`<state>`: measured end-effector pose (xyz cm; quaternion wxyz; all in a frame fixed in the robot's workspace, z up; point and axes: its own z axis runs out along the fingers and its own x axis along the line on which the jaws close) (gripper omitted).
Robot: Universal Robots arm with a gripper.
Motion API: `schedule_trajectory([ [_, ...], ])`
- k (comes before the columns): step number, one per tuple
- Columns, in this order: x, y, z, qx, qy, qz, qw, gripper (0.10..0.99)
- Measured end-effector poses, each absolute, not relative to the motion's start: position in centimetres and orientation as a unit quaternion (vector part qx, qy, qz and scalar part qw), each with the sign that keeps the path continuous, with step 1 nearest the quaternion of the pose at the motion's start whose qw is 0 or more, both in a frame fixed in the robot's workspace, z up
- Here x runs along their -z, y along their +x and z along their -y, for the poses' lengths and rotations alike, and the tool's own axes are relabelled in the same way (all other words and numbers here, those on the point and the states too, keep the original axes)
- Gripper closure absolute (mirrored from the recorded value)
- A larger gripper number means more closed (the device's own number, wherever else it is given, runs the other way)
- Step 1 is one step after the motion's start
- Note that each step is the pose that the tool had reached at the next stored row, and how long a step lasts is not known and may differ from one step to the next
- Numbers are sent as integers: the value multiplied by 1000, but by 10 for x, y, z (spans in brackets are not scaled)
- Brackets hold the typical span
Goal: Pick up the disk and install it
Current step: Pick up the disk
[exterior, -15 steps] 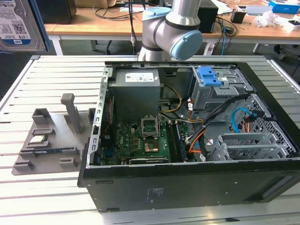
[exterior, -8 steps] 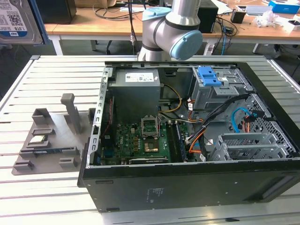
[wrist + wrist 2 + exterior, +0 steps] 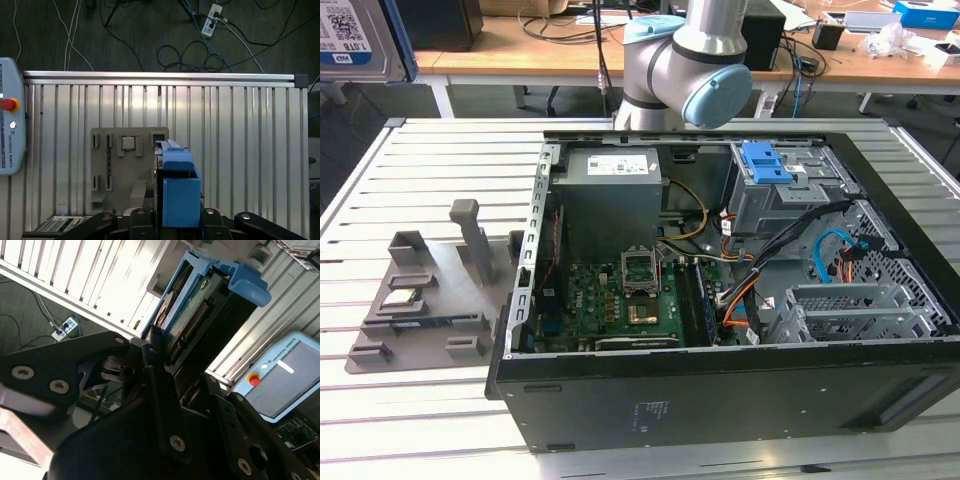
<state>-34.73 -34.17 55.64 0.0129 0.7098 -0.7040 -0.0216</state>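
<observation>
While the gripper [image 3: 175, 222] pinches the disk [image 3: 180, 197] by its blue frame, the disk hangs up in the air over the desk [image 3: 240, 150], just by the grey tray [image 3: 100, 165]. In the exterior view the disk [image 3: 350, 40] peeks in at 10 o'clock. It is well apart from the open computer case [image 3: 720, 400], which sits from the middle over to 4 o'clock.

I think a few things could go wrong. The pinch looks to be on one end of the disk, so the long disk could tip or slip out if the arm moves fast. Then it would drop on the hard desk or on the tray, maybe on the little chip [image 3: 129, 143] there. The case has lots of wires [image 3: 750, 290], orange and black, at about 3 o'clock inside it. The disk could catch on them or bump the case wall on the way in. The metal cage [image 3: 840, 310] at 4 o'clock has tight slots. If the disk comes in crooked, the blue frame could jam or snap. A blue bracket [image 3: 765, 162] sits at 1 o'clock, and a bump there could knock it loose.
</observation>
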Motion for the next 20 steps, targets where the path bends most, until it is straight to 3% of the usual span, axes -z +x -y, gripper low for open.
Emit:
schedule_trajectory([
  [11,-557,-340,342,22,710,704,13,722],
  [20,-557,-299,342,22,710,704,13,722],
])
